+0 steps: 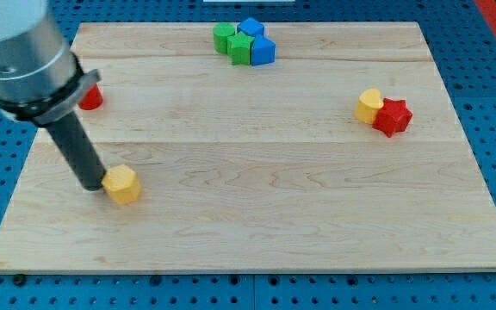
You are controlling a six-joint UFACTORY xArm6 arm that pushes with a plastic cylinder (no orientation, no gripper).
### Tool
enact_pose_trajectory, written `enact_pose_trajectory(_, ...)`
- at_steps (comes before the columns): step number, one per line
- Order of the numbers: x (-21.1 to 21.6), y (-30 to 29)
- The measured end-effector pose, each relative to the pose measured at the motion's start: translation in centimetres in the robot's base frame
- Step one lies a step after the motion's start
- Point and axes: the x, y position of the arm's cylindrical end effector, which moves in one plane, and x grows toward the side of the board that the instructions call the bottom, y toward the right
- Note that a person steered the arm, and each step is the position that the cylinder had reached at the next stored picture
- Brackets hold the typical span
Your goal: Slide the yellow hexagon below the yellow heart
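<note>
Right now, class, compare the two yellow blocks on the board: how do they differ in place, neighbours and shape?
The yellow hexagon lies near the view's bottom left; the yellow heart lies at the view's right. The yellow hexagon has my tip against its left side; the yellow heart touches a red star instead. The hexagon shows flat facets; the heart looks rounded. Both are yellow and rest on the wooden board.

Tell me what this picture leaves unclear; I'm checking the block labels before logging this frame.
- Red block at the view's left: mostly hidden behind the arm, shape unreadable.
- Green and blue blocks at the view's top: packed together and small, individual shapes and count unclear.
- My tip: sits at the yellow hexagon's left side; actual contact cannot be confirmed.
- Yellow heart: touches the red star, which overlaps its right edge.
</note>
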Motion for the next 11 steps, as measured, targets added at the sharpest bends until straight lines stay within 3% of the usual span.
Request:
enact_pose_trajectory(2,4.0,2.5)
enact_pose_trajectory(3,2.8,5.7)
enact_pose_trajectory(4,-0.4,10.7)
enact_pose_trajectory(7,-8.6,12.2)
enact_pose_trajectory(11,-13.7,16.1)
